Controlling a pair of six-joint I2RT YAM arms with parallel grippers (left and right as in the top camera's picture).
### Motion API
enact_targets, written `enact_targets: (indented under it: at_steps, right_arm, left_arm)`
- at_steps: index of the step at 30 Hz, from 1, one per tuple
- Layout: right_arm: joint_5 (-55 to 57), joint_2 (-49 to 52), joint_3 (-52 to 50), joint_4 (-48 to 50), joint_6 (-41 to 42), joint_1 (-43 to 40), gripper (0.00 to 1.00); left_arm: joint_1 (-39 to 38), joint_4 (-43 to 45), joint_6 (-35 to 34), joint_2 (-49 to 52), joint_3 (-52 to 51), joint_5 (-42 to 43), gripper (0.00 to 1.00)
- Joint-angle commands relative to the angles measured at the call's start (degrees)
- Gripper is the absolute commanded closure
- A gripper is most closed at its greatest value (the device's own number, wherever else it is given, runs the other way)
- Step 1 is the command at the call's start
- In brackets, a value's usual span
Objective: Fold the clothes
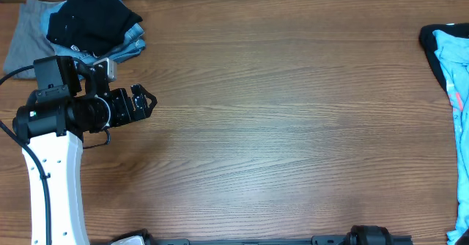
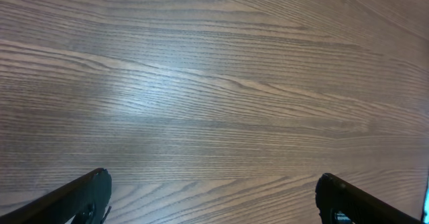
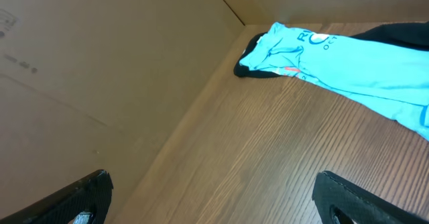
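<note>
A stack of folded clothes sits at the table's far left corner: a black garment (image 1: pixel 91 17) on top of blue denim (image 1: pixel 132 43) and grey cloth (image 1: pixel 26 36). An unfolded turquoise shirt (image 1: pixel 456 69) with black cloth under it lies at the right edge; it also shows in the right wrist view (image 3: pixel 348 56). My left gripper (image 1: pixel 146 102) is open and empty over bare wood just below the stack; in its wrist view the fingers (image 2: pixel 211 197) are spread wide. My right gripper (image 3: pixel 211 197) is open and empty, out of the overhead view.
The wooden table (image 1: pixel 278 128) fills the overhead view. A brown cardboard wall (image 3: pixel 100 63) stands along the table edge beside the turquoise shirt. The arm bases (image 1: pixel 366 238) show at the front edge.
</note>
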Motion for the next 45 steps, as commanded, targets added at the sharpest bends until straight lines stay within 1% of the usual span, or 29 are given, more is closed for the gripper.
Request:
enact_targets:
  at_steps: [1, 5, 8, 14, 17, 21, 25, 30, 34, 38, 45]
  right_arm:
    - [0.44, -1.11, -0.92, 0.20, -0.33, -0.22, 0.00]
    - [0.83, -3.39, -6.34, 2.69, -0.37, -0.26, 0.00]
    - [-0.04, -6.97, -14.47, 9.44, -1.70, -0.26, 0.00]
    - [-9.05, -15.63, -35.15, 30.56, -15.98, -0.26, 0.00]
    - [-13.66, -18.91, -44.76, 40.02, -21.68, -0.26, 0.00]
    - [-21.94, -23.21, -57.64, 53.70, -28.09, -0.26, 0.00]
    - [-30.32, -26.69, -68.02, 63.39, -33.81, -0.26, 0.00]
    - [-33.94, -30.27, -79.08, 74.75, -33.79, -0.13, 0.00]
    - [-34.80, -30.32, -84.80, 83.60, -33.79, 0.24, 0.00]
    - [-34.80, -30.32, -88.67, 90.64, -33.77, 0.66, 0.00]
    - [-32.00, -30.32, -93.09, 98.53, -33.79, 2.67, 0.00]
  left_arm:
    - [-0.37, 0.02, 0.00, 0.35, -0.37, -0.37, 0.00]
    - [-0.37, 0.02, 0.00, 0.35, -0.37, -0.37, 0.00]
    - [-0.37, 0.02, 0.00, 0.35, -0.37, -0.37, 0.00]
    - [-0.37, 0.02, 0.00, 0.35, -0.37, -0.37, 0.00]
    - [-0.37, 0.02, 0.00, 0.35, -0.37, -0.37, 0.00]
    - [-0.37, 0.02, 0.00, 0.35, -0.37, -0.37, 0.00]
    - [-0.37, 0.02, 0.00, 0.35, -0.37, -0.37, 0.00]
    - [-0.37, 0.02, 0.00, 0.35, -0.37, -0.37, 0.00]
    - [-0.37, 0.02, 0.00, 0.35, -0.37, -0.37, 0.00]
    - [-0.37, 0.02, 0.00, 0.35, -0.37, -0.37, 0.00]
    - [-0.37, 0.02, 0.00, 0.35, -0.37, -0.37, 0.00]
